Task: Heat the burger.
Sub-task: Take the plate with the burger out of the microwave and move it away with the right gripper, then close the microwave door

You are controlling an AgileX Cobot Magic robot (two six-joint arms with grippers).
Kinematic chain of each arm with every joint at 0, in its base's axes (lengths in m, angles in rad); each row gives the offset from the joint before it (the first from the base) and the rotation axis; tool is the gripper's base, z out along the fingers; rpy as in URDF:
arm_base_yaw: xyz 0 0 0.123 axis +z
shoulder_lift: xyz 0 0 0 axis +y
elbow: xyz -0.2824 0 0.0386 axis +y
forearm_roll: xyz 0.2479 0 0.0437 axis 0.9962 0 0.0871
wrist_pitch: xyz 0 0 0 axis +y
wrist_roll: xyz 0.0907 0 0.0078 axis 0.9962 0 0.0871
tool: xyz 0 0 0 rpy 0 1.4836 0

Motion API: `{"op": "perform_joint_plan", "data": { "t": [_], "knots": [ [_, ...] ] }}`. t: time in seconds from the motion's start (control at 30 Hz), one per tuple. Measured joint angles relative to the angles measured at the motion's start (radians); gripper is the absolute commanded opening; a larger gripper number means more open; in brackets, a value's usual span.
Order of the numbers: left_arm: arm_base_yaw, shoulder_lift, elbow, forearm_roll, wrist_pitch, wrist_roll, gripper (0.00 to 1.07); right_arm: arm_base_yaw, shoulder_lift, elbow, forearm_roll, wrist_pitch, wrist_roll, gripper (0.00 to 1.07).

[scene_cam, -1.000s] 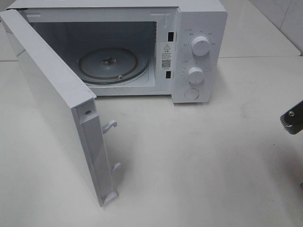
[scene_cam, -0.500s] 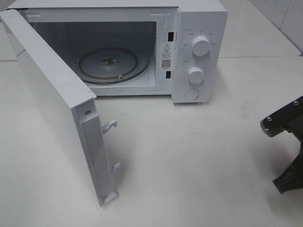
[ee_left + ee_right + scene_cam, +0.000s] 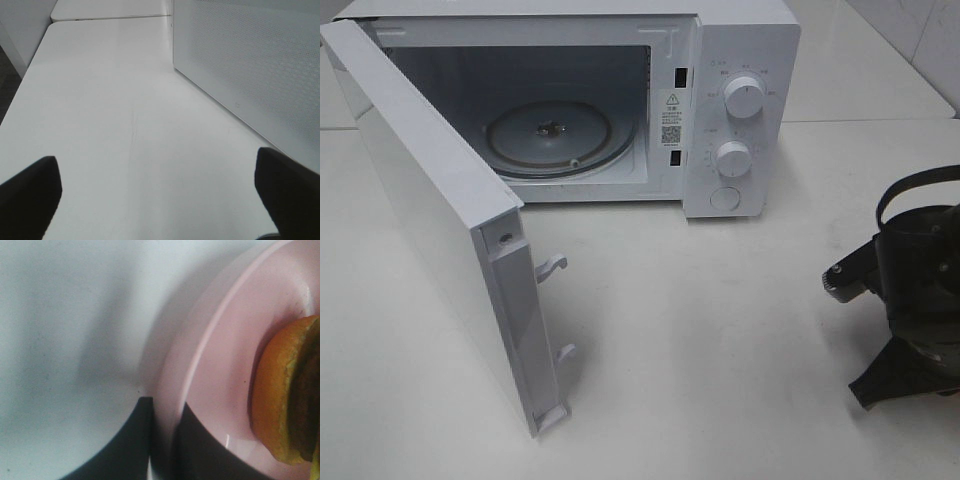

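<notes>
One open microwave (image 3: 620, 100), door (image 3: 430, 230) ajar

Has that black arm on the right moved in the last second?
Yes. The right arm has come further into view from the right edge, leftward across the table, toward the open microwave.

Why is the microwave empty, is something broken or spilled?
Nothing looks broken or spilled. The microwave is empty because its door stands wide open, waiting. The burger sits on a pink plate, and the right gripper pinches that plate's rim. The table looks clean.
</notes>
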Motion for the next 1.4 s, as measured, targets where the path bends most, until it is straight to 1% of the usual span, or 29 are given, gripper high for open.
{"op": "perform_joint_plan", "data": {
  "t": [0.17, 0.23, 0.27, 0.3, 0.33, 0.37, 0.4, 0.43, 0.47, 0.5, 0.53, 0.57, 0.6, 0.63, 0.67, 0.7, 0.83, 0.87, 0.9, 0.93, 0.97, 1.0, 1.03, 1.07, 1.13, 1.23, 1.27, 1.3, 1.4],
  "knots": [
    [0.0, 0.0, 0.0, 0.0, 0.0, 0.0, 0.98, 0.0, 0.065, -0.001, -0.032, -0.016, 0.07, 0.08],
    [0.0, 0.0, 0.0, 0.0, 0.0, 0.0, 0.98, 0.0, 0.093, -0.001, -0.059, -0.014, 0.107, 0.12],
    [0.0, 0.0, 0.0, 0.0, 0.0, 0.0, 0.98, 0.0, 0.093, -0.001, -0.059, -0.014, 0.107, 0.12],
    [0.0, 0.0, 0.0, 0.0, 0.0, 0.0, 0.98, 0.0, 0.104, -0.001, -0.071, -0.008, 0.121, 0.16],
    [0.0, 0.0, 0.0, 0.0, 0.0, 0.0, 0.98, 0.0, 0.104, -0.001, -0.071, -0.008, 0.121, 0.16],
    [0.0, 0.0, 0.0, 0.0, 0.0, 0.0, 0.98, 0.0, 0.105, -0.001, -0.074, 0.0, 0.126, 0.2],
    [0.0, 0.0, 0.0, 0.0, 0.0, 0.0, 0.98, 0.0, 0.105, -0.001, -0.078, 0.009, 0.129, 0.28],
    [0.0, 0.0, 0.0, 0.0, 0.0, 0.0, 0.98, 0.0, 0.105, -0.001, -0.078, 0.009, 0.129, 0.28],
    [0.0, 0.0, 0.0, 0.0, 0.0, 0.0, 0.98, 0.0, 0.105, -0.001, -0.077, 0.008, 0.128, 0.32],
    [0.0, 0.0, 0.0, 0.0, 0.0, 0.0, 0.98, 0.0, 0.105, -0.001, -0.075, 0.008, 0.122, 0.42],
    [0.0, 0.0, 0.0, 0.0, 0.0, 0.0, 0.98, 0.0, 0.105, -0.001, -0.075, 0.008, 0.122, 0.42],
    [0.0, 0.0, 0.0, 0.0, 0.0, 0.0, 0.98, 0.0, 0.1, -0.001, -0.068, 0.011, 0.109, 0.49],
    [0.0, 0.0, 0.0, 0.0, 0.0, 0.0, 0.98, 0.0, 0.092, -0.002, -0.062, 0.015, 0.102, 0.52],
    [0.0, 0.0, 0.0, 0.0, 0.0, 0.0, 0.98, 0.0, 0.092, -0.002, -0.062, 0.015, 0.102, 0.52],
    [0.0, 0.0, 0.0, 0.0, 0.0, 0.0, 0.98, 0.0, 0.065, -0.004, -0.04, 0.014, 0.079, 0.55],
    [0.0, 0.0, 0.0, 0.0, 0.0, 0.0, 0.98, 0.0, 0.045, -0.005, -0.027, 0.014, 0.064, 0.56],
    [0.0, 0.0, 0.0, 0.0, 0.0, 0.0, 0.98, 0.0, -0.021, -0.005, 0.018, 0.014, -0.001, 0.56],
    [0.0, 0.0, 0.0, 0.0, 0.0, 0.0, 0.98, 0.0, -0.07, -0.005, 0.058, 0.015, -0.05, 0.56],
    [0.0, 0.0, 0.0, 0.0, 0.0, 0.0, 0.98, 0.0, -0.07, -0.005, 0.058, 0.015, -0.05, 0.56],
    [0.0, 0.0, 0.0, 0.0, 0.0, 0.0, 0.98, 0.0, -0.124, -0.005, 0.104, 0.015, -0.111, 0.57],
    [0.0, 0.0, 0.0, 0.0, 0.0, 0.0, 0.98, 0.0, -0.124, -0.005, 0.104, 0.015, -0.111, 0.57],
    [0.0, 0.0, 0.0, 0.0, 0.0, 0.0, 0.98, 0.0, -0.186, -0.005, 0.162, 0.015, -0.175, 0.59],
    [0.0, 0.0, 0.0, 0.0, 0.0, 0.0, 0.98, 0.0, -0.218, -0.005, 0.193, 0.014, -0.213, 0.61],
    [0.0, 0.0, 0.0, 0.0, 0.0, 0.0, 0.98, 0.0, -0.218, -0.005, 0.193, 0.014, -0.213, 0.61],
    [0.0, 0.0, 0.0, 0.0, 0.0, 0.0, 0.98, 0.0, -0.336, -0.005, 0.309, 0.008, -0.365, 0.72],
    [0.0, 0.0, 0.0, 0.0, 0.0, 0.0, 0.98, 0.0, -0.368, -0.005, 0.339, 0.006, -0.403, 0.75],
    [0.0, 0.0, 0.0, 0.0, 0.0, 0.0, 0.98, 0.0, -0.431, -0.005, 0.387, 0.007, -0.47, 0.81],
    [0.0, 0.0, 0.0, 0.0, 0.0, 0.0, 0.98, 0.0, -0.485, -0.013, 0.433, 0.024, -0.529, 0.82],
    [0.0, 0.0, 0.0, 0.0, 0.0, 0.0, 0.98, 0.0, -0.512, -0.021, 0.451, 0.04, -0.558, 0.82]
  ]
}}
